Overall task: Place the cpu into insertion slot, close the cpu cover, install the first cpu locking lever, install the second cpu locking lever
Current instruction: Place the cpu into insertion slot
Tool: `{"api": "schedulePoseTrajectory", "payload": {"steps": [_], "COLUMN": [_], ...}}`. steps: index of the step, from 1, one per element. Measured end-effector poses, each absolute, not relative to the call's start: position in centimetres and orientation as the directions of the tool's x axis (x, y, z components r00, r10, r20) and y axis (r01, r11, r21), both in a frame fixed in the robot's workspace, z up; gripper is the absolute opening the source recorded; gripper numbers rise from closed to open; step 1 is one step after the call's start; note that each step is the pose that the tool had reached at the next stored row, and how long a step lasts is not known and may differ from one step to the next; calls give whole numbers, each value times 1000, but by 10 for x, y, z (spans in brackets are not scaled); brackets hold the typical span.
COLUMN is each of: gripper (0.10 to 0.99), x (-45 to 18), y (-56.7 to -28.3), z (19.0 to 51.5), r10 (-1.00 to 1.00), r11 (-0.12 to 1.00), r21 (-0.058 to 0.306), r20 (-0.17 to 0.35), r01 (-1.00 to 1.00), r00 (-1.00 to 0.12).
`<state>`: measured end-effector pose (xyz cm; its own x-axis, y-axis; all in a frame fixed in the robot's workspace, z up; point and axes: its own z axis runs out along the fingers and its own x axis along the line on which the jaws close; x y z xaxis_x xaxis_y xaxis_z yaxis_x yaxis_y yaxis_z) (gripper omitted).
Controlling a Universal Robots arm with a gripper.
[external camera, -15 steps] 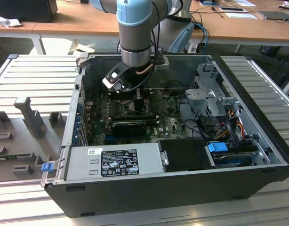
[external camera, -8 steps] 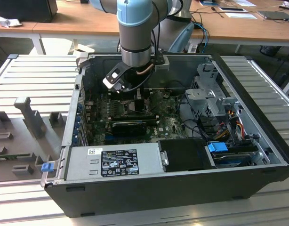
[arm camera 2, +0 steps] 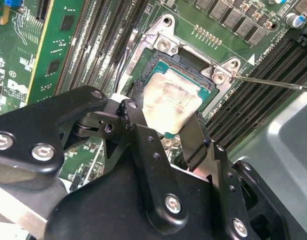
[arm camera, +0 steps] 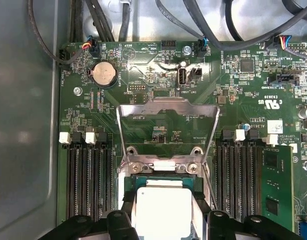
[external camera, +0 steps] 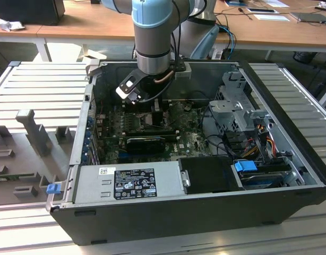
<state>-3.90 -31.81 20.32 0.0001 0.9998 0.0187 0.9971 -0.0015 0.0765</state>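
My gripper [external camera: 152,109] reaches down into the open computer case [external camera: 290,175] over the motherboard. In both wrist views the cpu [arm camera 2: 168,102] [arm camera: 162,210], a small pale silver square, lies at the insertion slot [arm camera 2: 193,70] with my gripper's black fingers [arm camera 2: 135,100] pressed against two opposite sides of it. The cpu cover [arm camera: 166,106], a thin metal frame with a square opening, stands swung up and open behind the slot. A thin wire locking lever [arm camera 2: 273,82] juts out beside the socket.
Memory slots [arm camera: 86,175] [arm camera: 238,175] flank the socket on both sides. A coin battery [arm camera: 103,74] and cables [arm camera: 233,40] lie beyond the cover. A long black card [external camera: 147,142], the power supply [external camera: 128,180] and a drive cage [external camera: 237,106] surround the work area.
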Motion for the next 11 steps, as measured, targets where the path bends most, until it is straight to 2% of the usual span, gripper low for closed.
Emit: {"api": "schedulePoseTrajectory", "payload": {"steps": [4, 11], "gripper": [529, 529], "x": [-39, -41], "y": [-318, -318], "z": [202, 199], "r10": [999, 1000], "r11": [32, 13], "r21": [76, 76], "r20": [18, 18], "r01": [997, 997], "r00": [-33, -14]}}
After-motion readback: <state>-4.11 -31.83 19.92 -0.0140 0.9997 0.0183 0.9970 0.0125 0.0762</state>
